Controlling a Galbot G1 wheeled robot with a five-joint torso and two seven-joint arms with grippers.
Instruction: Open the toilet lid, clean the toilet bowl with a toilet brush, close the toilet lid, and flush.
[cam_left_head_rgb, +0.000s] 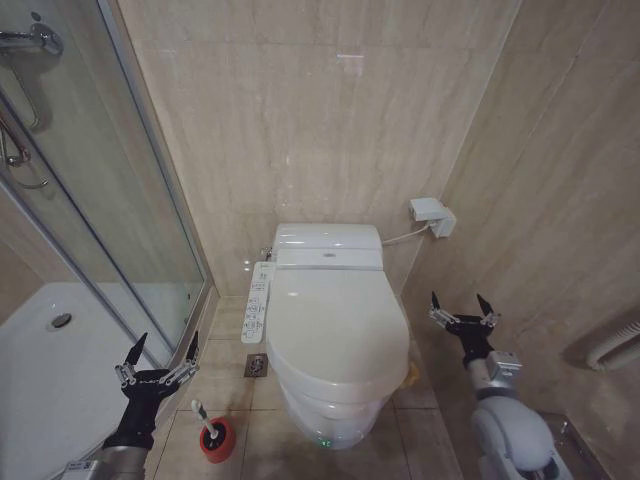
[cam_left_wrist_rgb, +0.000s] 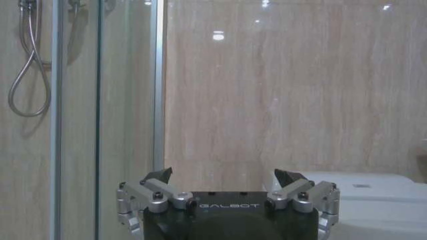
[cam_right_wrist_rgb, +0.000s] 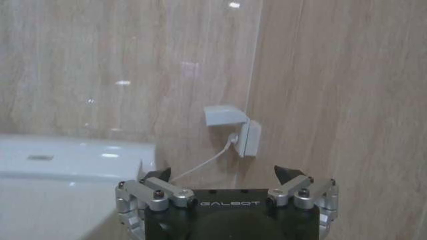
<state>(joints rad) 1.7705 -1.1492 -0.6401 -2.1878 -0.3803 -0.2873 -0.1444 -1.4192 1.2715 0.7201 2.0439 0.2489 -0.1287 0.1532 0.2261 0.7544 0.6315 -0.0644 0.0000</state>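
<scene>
The toilet lid (cam_left_head_rgb: 335, 325) lies shut over the toilet bowl, which is hidden under it; a small yellow strap (cam_left_head_rgb: 412, 373) shows at its right edge. The toilet brush (cam_left_head_rgb: 205, 420) stands in its red round cup holder (cam_left_head_rgb: 216, 440) on the floor left of the toilet. My left gripper (cam_left_head_rgb: 158, 352) hangs open just above and left of the brush; it also shows in the left wrist view (cam_left_wrist_rgb: 225, 176). My right gripper (cam_left_head_rgb: 462, 306) is open to the right of the toilet, near the wall, and shows in the right wrist view (cam_right_wrist_rgb: 225, 172) too. Nothing is held.
A glass shower enclosure (cam_left_head_rgb: 120, 200) with a white tray (cam_left_head_rgb: 50, 370) fills the left. The toilet's control panel (cam_left_head_rgb: 259, 300) sits along its left side. A wall socket box (cam_left_head_rgb: 432, 216) with a cable is at the right. A floor drain (cam_left_head_rgb: 256, 365) lies beside the toilet.
</scene>
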